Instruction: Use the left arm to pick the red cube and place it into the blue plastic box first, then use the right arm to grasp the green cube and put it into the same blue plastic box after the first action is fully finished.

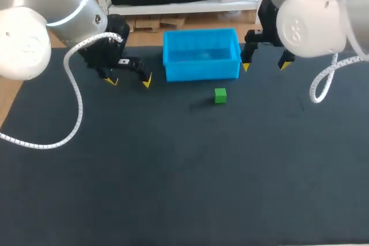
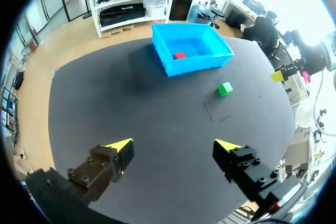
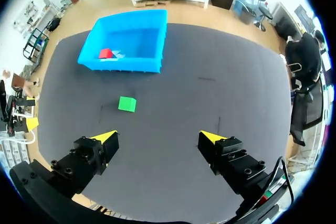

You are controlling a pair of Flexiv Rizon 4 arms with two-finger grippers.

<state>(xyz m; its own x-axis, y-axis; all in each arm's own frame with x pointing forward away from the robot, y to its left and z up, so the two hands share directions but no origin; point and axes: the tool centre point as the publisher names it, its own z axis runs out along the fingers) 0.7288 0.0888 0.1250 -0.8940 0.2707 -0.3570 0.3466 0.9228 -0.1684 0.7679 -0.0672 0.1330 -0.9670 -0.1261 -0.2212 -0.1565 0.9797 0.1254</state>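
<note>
The red cube [image 2: 180,55] lies inside the blue plastic box [image 1: 173,56], also seen as the red cube [image 3: 105,53] in the box [image 3: 123,65] from the right wrist. The green cube [image 1: 220,95] sits on the dark mat just in front of the box. My left gripper [image 1: 128,80] hovers open and empty to the left of the box. My right gripper [image 1: 264,65] hangs open and empty at the box's right side. In the wrist views the green cube [image 2: 225,88] [image 3: 127,104] lies well ahead of each gripper [image 2: 176,148] [image 3: 157,138].
The dark mat [image 1: 184,171] covers the whole table. White cables loop from both arms over the mat's left [image 1: 72,113] and right [image 1: 323,82] parts.
</note>
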